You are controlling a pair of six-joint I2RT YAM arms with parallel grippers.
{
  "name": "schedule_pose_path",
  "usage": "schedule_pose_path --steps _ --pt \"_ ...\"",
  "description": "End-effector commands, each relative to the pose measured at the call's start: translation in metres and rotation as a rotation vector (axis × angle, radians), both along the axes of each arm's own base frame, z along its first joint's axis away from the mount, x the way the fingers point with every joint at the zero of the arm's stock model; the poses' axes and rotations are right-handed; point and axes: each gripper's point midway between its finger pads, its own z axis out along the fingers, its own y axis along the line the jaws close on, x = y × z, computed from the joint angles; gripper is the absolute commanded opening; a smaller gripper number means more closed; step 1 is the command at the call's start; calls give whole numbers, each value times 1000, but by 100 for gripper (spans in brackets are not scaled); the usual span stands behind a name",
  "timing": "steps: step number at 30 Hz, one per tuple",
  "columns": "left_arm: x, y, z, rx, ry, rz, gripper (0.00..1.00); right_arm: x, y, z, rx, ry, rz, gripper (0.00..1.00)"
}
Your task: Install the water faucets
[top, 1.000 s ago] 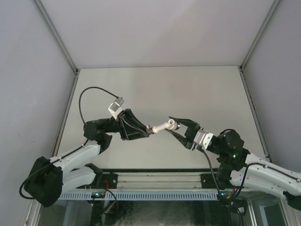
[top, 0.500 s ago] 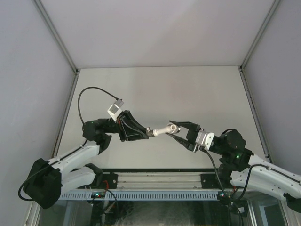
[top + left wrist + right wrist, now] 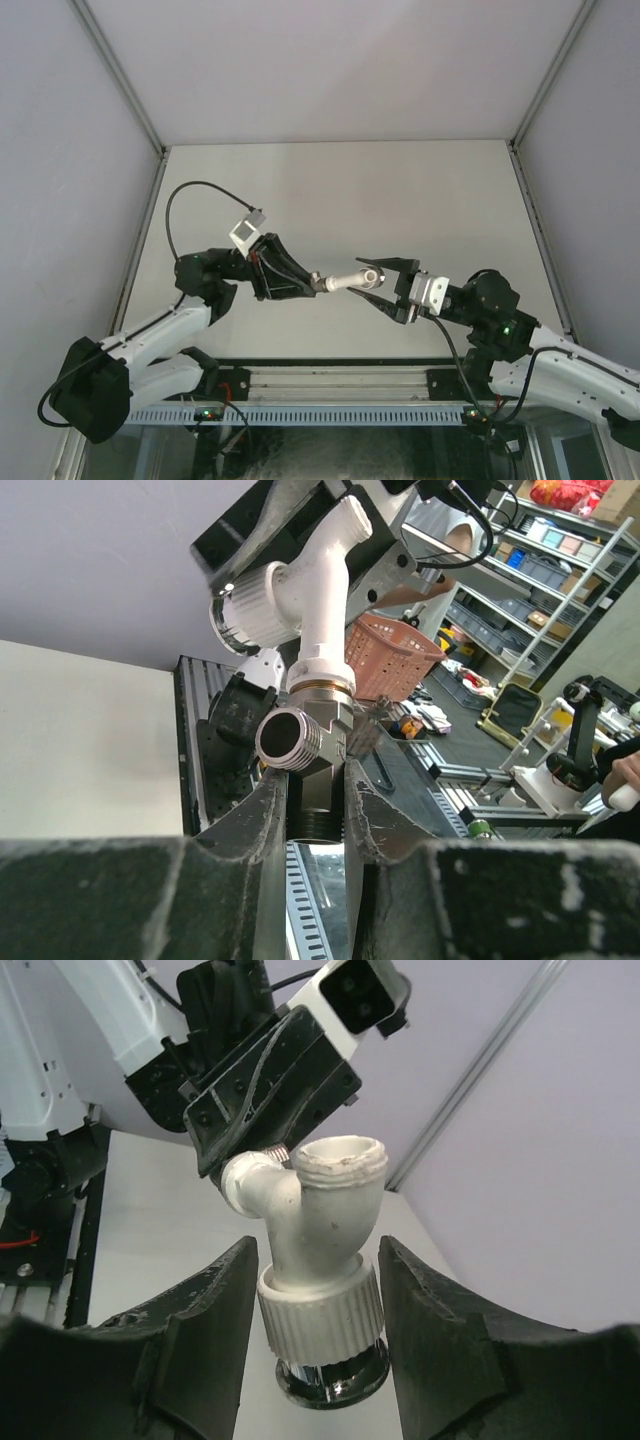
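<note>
- Step in hand, as I judge it: joining the two faucet parts in mid-air. In the top view they sit at the centre of the frame, bridging the gap between the two arms, above the table (image 3: 350, 190) and not touching it.
- Left gripper (image 3: 316, 785): closed tight on the metal fitting (image 3: 312, 742). Its two fingers clamp the fitting's lower body at the bottom centre of the left wrist view.
- Right gripper (image 3: 318, 1250): partly open, with its fingers on either side of the white tap (image 3: 322, 1215). The pads stand clear of the ribbed collar (image 3: 320, 1310). They do not press on it but merely flank it.
- The fitting: short and dark grey, with a threaded open mouth that faces the lens in the left wrist view. A brass-coloured ring (image 3: 320, 685) marks where the tap meets it.
- The tap: a white plastic elbow with an open, threaded side mouth at the upper centre of the right wrist view. The ribbed collar is lower down, and a silvery end (image 3: 335, 1378) sits at the bottom. It appears seated in line with the fitting. How deep the thread has gone is hidden.
- Next move, in my judgement: I need a sure hold on the collar. Then I turn the tap about the joint's axis while the left clamp keeps the fitting from spinning.
</note>
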Motion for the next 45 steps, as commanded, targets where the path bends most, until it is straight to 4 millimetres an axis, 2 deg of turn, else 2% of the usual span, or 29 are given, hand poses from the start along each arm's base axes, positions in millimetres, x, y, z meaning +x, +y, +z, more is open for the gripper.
schedule_pose_path --steps 1,4,10,16,17,19,20,24,28,29,31,32,34,36,39,42,45 --pt "-8 2 33 -77 -140 -9 0 -1 7 -11 -78 43 29 52" --pt "-7 2 33 -77 -140 -9 0 -2 9 -11 -92 43 45 55" --pt "-7 2 31 -69 -138 -16 0 -6 11 -8 -87 59 76 50" --pt "-3 0 26 -62 -157 -2 0 -16 12 -3 -86 133 132 29" --pt "-1 -1 25 -57 -155 5 0 -18 12 -3 -86 143 144 24" --pt "2 -2 24 -56 -166 20 0 -21 13 -5 -89 164 165 3" --pt "3 -3 23 -54 -173 31 0 -22 14 -6 -88 181 170 0" --pt "16 -6 13 -10 -198 106 0 -23 17 -9 -82 259 179 0" --pt "40 -5 -4 92 -281 269 0 -16 18 -11 -66 308 144 0" --pt "43 -4 -6 114 -292 294 5 -12 17 -10 -60 311 124 0" --pt "43 -1 -10 146 -302 310 42 -1 15 -7 -27 334 65 0" --pt "42 0 -10 152 -301 312 57 5 14 -7 -12 342 31 0" --pt "43 1 -12 167 -291 325 76 14 12 -8 4 356 -14 0" --pt "49 3 -20 203 -270 363 91 23 11 -12 11 391 -58 0" --pt "65 10 -29 265 -246 479 99 37 9 -26 0 462 -110 0" --pt "87 24 -37 320 -225 649 100 61 3 -54 -15 571 -202 0" --pt "99 38 -41 342 -212 768 100 81 -3 -83 -27 695 -265 0"
